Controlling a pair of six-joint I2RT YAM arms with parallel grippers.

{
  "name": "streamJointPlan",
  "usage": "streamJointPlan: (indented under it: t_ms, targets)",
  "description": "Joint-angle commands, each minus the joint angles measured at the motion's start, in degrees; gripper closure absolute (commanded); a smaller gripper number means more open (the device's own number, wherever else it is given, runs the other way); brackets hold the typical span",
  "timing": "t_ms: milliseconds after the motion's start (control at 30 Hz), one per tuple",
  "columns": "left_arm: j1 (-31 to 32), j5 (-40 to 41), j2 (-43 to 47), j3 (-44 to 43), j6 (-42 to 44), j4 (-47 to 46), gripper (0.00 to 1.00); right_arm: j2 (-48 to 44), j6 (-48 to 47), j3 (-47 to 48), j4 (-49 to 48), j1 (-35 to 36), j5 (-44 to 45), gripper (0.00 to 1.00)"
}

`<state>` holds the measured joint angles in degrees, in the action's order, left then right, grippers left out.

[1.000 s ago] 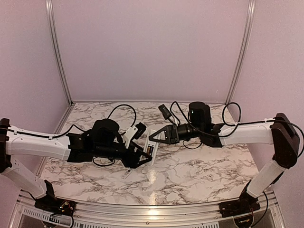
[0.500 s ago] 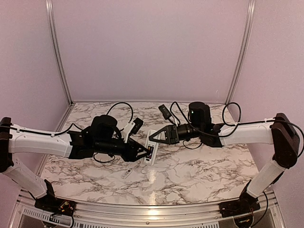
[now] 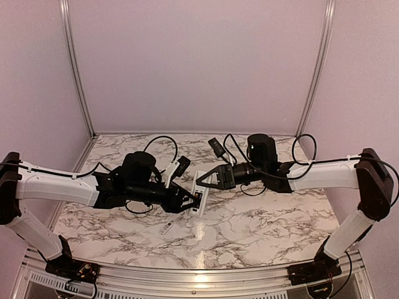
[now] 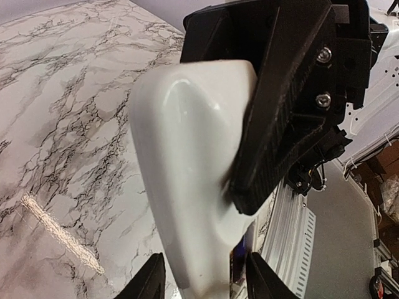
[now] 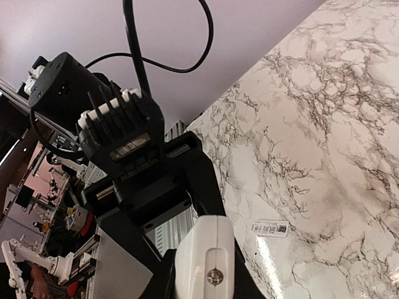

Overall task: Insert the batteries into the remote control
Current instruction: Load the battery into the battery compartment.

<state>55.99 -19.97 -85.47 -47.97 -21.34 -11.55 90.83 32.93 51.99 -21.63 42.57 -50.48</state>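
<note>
Top external view is showing the left arm (image 3: 56, 187) reaching in from the left, low over the marble surface (image 3: 268, 230). Its left claw (image 3: 194, 201) is sitting around the bottom end of the remote control (image 4: 187, 156), one finger on each side, likely to steady it. I cannot tell if it is squeezing or only sitting close. A small white piece (image 3: 165, 228) is lying on the surface nearby, apart from everything; it may be the lid.

In the middle, the remote control is hanging tilted between both arms and is looking lifted off the surface. The right claw (image 3: 202, 180) is pinching its top end tight, so it is not falling while it gets loaded. I am seeing a battery end in the remote's open compartment.
</note>
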Motion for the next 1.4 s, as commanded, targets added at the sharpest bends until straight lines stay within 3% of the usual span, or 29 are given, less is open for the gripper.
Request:
streamJointPlan:
  t_ms: [0, 167, 567, 633, 767, 867, 1133, 1367]
  targets:
    - [0.3, -2.5, -1.4, -1.2, -0.5, -1.1, 0.54, -1.5, -0.5, 2.3, -2.5, 0.1, -0.1, 1.00]
    - [0.2, -2.7, -2.0, -1.0, -1.3, -1.6, 0.55, -1.5, -0.5, 2.3, -2.6, 0.1, -0.2, 1.00]
    - [-1.0, 6.6, -4.0, -3.4, -2.3, 4.7, 0.70, -2.1, 1.0, 1.2, -4.9, -0.2, -1.0, 1.00]
    - [-1.0, 7.2, -3.8, -3.5, -2.0, 5.3, 0.65, -1.9, 1.3, 0.8, -5.1, -0.5, -0.8, 1.00]
    - [-1.1, 7.4, -1.8, -3.4, -0.6, 7.2, 0.45, -1.7, 2.2, -0.5, -5.2, -1.8, -0.1, 1.00]
    - [-1.5, 9.6, 0.8, -2.9, 0.0, 10.5, 0.37, -1.7, 2.0, -1.2, -4.2, -2.8, 1.0, 1.00]
    - [-1.9, 16.7, 8.4, 1.6, -2.1, 24.2, 0.34, -1.1, 3.8, -4.2, -3.5, -5.9, 4.0, 1.00]
    - [-1.7, 17.8, 8.3, 3.1, -2.4, 33.0, 0.34, 0.1, 8.2, -7.7, -6.3, -8.4, 6.5, 1.00]
